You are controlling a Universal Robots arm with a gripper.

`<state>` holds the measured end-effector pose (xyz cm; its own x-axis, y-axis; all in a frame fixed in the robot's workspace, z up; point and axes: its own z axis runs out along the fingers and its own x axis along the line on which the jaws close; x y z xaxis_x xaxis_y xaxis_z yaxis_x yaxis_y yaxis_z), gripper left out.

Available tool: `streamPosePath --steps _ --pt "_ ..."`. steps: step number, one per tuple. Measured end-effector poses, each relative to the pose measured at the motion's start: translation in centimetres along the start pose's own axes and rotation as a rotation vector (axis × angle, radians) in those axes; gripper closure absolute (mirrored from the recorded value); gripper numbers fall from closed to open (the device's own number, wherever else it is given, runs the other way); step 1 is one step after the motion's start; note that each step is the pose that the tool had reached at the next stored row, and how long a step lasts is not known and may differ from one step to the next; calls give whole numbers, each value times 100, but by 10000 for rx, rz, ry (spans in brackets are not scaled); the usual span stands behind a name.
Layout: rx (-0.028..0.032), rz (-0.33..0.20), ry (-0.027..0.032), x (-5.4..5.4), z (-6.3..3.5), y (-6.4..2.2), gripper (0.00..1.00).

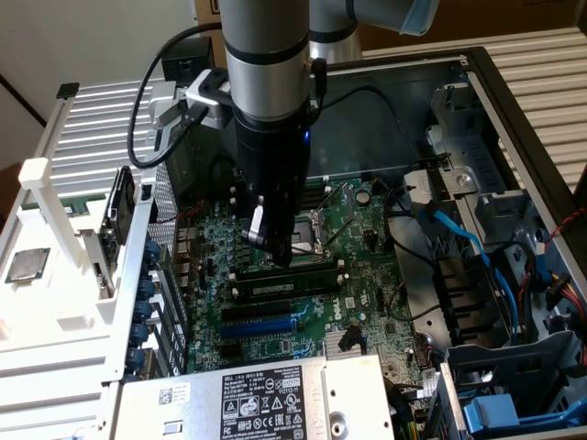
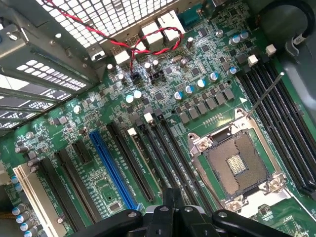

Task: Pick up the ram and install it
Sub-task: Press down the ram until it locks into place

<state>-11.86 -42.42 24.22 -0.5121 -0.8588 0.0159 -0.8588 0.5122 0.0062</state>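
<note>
The ram (image 1: pixel 284 285), a long dark stick with a pale label strip, lies along the memory slots on the green motherboard (image 1: pixel 367 275), between the processor socket (image 1: pixel 307 234) and the blue expansion slot (image 1: pixel 261 325). Whether it is fully seated I cannot tell. My gripper (image 1: pixel 275 252) hangs just above it, beside the socket, shut with nothing visible between its fingers. In the wrist view the shut gripper (image 2: pixel 170 197) points down at the black memory slots (image 2: pixel 163 153) with white end clips, next to the open socket (image 2: pixel 237 165).
The open case's metal walls (image 1: pixel 477 82) surround the board. A silver power supply (image 1: pixel 266 399) sits at the front. Blue cables (image 1: pixel 459 238) and drive bays fill the exterior view's right. A red and black wire (image 2: pixel 133 44) crosses near the rear ports. More memory slots (image 2: pixel 281 113) run beyond the socket.
</note>
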Motion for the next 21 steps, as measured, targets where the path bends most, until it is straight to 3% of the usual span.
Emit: streamPosePath --steps 15,21 --pt "-16 1687 8 0 7 -1 90" --pt "53 2081 111 -2 7 -3 90"
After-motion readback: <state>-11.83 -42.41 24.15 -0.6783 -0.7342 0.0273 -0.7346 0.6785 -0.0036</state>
